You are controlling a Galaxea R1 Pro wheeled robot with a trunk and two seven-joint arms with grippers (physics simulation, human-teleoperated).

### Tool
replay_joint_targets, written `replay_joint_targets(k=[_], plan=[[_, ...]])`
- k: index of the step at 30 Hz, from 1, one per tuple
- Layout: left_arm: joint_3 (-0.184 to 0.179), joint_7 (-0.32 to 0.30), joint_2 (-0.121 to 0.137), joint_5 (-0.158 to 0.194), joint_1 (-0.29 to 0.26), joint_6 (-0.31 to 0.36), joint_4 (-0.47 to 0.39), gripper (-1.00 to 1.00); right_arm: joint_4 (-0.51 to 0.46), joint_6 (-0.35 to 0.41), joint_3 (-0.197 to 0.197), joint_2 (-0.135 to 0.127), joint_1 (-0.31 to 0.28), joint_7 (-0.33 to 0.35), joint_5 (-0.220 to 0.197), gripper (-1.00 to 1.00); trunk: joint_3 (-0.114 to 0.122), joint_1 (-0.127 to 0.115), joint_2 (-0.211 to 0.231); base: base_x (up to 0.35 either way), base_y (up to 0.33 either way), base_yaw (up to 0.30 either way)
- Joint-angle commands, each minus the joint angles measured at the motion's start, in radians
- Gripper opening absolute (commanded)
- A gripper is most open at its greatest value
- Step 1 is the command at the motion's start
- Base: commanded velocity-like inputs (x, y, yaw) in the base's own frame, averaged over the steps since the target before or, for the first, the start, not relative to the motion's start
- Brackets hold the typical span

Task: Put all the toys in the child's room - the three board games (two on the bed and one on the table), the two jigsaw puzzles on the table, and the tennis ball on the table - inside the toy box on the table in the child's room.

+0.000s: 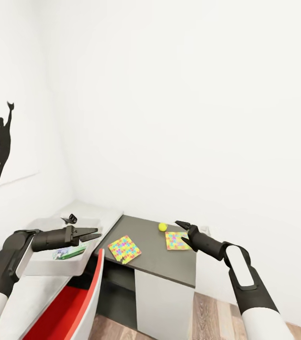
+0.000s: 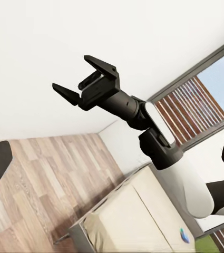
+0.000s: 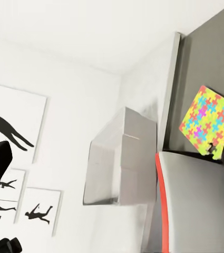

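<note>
A dark gripper (image 2: 85,78) is seen in the upper middle of the frame, its two fingers spread apart with nothing between them, set against a plain white wall (image 2: 32,47). From it a black arm (image 2: 143,124) is carried down to the right, ending in a white segment (image 2: 188,184) at the lower right. A wood-plank floor (image 2: 48,179) is shown across the lower left. A cream-beige bed (image 2: 138,224) is placed at the bottom centre. A window (image 2: 196,100) with brown slats is visible at the right edge. Dark blurred shapes are cut off at the left and right edges.
</note>
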Motion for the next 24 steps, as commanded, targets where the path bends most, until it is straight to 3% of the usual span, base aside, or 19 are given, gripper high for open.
replay_joint_targets(k=[1,24], plan=[[0.000,-0.004,0.001,0.000,0.000,0.010,0.000,1.00,0.000,0.006,-0.004,0.001,-0.001,0.008,0.008,1.00,0.000,0.000,-0.001,0.000,0.000,-0.255],[-0.003,-0.004,-0.001,0.000,0.000,0.009,0.000,1.00,0.006,0.005,-0.005,-0.003,-0.001,0.010,0.008,1.00,0.017,0.000,-0.001,-0.017,0.000,-0.255]])
